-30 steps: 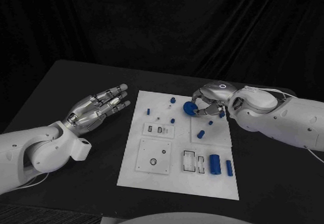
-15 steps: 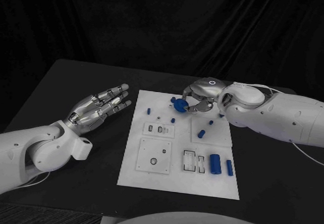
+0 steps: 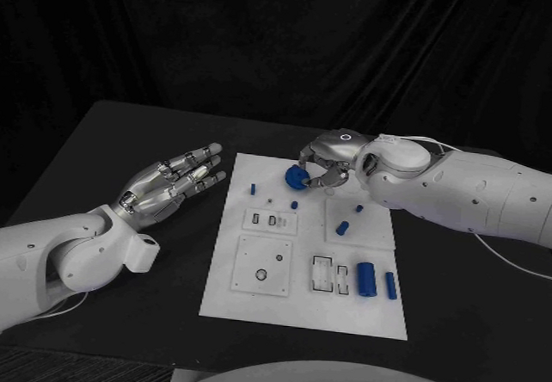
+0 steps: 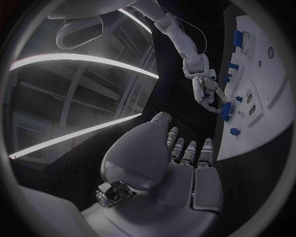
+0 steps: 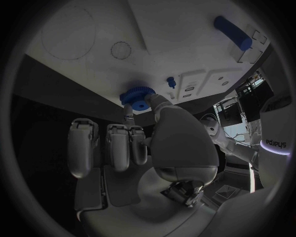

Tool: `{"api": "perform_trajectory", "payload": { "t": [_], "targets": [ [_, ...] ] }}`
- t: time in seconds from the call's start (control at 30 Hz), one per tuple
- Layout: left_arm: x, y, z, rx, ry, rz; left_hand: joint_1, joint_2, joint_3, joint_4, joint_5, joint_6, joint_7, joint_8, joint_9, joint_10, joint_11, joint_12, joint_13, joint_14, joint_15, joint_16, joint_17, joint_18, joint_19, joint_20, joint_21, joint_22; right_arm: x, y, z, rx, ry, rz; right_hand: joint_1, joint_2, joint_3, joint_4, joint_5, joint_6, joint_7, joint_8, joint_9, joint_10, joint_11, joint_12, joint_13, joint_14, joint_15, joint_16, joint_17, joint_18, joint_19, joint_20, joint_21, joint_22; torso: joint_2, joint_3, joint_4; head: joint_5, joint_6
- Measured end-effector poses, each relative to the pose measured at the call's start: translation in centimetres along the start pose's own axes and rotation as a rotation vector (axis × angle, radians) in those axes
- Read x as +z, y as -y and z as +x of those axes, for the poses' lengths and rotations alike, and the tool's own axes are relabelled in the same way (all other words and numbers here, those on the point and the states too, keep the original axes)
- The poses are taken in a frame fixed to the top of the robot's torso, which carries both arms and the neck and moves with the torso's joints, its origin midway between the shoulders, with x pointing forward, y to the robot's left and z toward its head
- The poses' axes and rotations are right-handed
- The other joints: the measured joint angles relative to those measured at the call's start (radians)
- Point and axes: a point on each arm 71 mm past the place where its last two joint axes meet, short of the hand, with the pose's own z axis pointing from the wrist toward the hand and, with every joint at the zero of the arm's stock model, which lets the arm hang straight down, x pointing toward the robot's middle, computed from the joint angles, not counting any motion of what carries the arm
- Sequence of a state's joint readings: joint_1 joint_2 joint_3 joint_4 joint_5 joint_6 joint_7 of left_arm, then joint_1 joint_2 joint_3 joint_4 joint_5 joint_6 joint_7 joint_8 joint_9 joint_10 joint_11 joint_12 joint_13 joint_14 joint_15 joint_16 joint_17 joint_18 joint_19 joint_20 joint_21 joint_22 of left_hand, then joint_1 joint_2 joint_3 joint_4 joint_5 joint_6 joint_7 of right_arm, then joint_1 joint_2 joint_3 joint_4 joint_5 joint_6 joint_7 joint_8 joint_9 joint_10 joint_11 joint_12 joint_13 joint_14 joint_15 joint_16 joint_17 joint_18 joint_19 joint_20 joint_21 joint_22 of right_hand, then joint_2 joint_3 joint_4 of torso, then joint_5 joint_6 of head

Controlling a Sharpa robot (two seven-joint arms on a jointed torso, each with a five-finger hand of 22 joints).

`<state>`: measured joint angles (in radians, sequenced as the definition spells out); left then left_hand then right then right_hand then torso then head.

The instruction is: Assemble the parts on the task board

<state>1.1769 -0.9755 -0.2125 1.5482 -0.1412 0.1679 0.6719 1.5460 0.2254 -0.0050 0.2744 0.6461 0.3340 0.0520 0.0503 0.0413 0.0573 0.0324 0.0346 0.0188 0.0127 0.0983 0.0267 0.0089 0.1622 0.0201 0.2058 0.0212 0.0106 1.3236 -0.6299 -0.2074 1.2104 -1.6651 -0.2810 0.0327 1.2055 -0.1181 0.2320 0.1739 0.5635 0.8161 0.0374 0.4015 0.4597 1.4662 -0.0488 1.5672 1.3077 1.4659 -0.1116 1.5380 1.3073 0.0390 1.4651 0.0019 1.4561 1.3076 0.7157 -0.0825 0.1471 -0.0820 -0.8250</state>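
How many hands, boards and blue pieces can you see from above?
Hands: 2, left hand and right hand
Board: 1
Gear, held by the right hand: 1
Rods: 2
Small pegs: 4 that I can make out
Total: 10

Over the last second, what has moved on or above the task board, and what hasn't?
The right hand, holding the blue gear, has carried it leftward toward the far left part of the task board. The left hand stays open beside the board, and the other blue parts on the board lie as before.
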Motion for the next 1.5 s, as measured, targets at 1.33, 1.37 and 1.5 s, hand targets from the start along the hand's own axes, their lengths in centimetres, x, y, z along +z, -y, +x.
{"api": "perform_trajectory", "payload": {
  "t": [1.33, 1.37, 1.5],
  "targets": [
    [0.2, -0.2, 0.0, -0.008, -0.013, -0.011, 0.0, 0.0, 0.008, -0.003, 0.0, 0.0, 0.0, 0.0, 0.0, -0.004, 0.004, 0.0, 0.0, 0.0, 0.0, 0.0, 0.0, 0.0, 0.0, 0.0, 0.0, 0.0, 0.4, -0.4, -0.1, -0.001, -0.009, -0.037, 0.004, 0.003, 0.021, -0.001, -0.069, -0.196, -0.007, -0.222, -0.099, 0.0, 0.0, 0.0, 0.0, 0.0, 0.0, 0.014, 0.0, 0.0, 0.0, 0.0, -0.063, 0.0, -0.002, 0.0006, -0.0021, 0.006, -0.003],
    [0.2, -0.2, 0.0, -0.008, -0.013, -0.012, 0.0, 0.0, 0.008, -0.003, 0.0, 0.0, 0.0, 0.0, 0.0, -0.004, 0.004, 0.0, 0.0, 0.0, 0.0, 0.0, 0.0, 0.0, 0.0, 0.0, 0.0, 0.0, 0.2, -0.1, -0.1, -0.001, -0.008, -0.034, 0.004, 0.003, 0.021, -0.001, -0.069, -0.196, -0.007, -0.222, -0.1, 0.0, 0.0, 0.0, 0.0, 0.0, 0.0, 0.014, 0.0, 0.0, 0.0, 0.0, -0.063, 0.0, -0.002, 0.0006, -0.0021, 0.006, -0.002],
    [0.0, -0.1, -0.1, -0.007, -0.01, -0.014, 0.0, 0.0, 0.009, -0.004, 0.0, 0.0, 0.0, 0.0, 0.0, -0.004, 0.004, 0.0, 0.0, 0.0, 0.0, 0.0, 0.0, 0.0, 0.0, 0.0, 0.0, 0.0, -0.9, 0.6, -0.1, 0.003, 0.001, -0.024, 0.009, 0.009, 0.028, -0.008, -0.069, -0.181, -0.003, -0.222, -0.111, 0.0, 0.0, 0.0, 0.0, 0.0, 0.0, 0.007, 0.0, 0.0, 0.0, 0.0, -0.07, 0.0, -0.002, 0.0006, -0.0021, 0.006, 0.004]
  ]
}}
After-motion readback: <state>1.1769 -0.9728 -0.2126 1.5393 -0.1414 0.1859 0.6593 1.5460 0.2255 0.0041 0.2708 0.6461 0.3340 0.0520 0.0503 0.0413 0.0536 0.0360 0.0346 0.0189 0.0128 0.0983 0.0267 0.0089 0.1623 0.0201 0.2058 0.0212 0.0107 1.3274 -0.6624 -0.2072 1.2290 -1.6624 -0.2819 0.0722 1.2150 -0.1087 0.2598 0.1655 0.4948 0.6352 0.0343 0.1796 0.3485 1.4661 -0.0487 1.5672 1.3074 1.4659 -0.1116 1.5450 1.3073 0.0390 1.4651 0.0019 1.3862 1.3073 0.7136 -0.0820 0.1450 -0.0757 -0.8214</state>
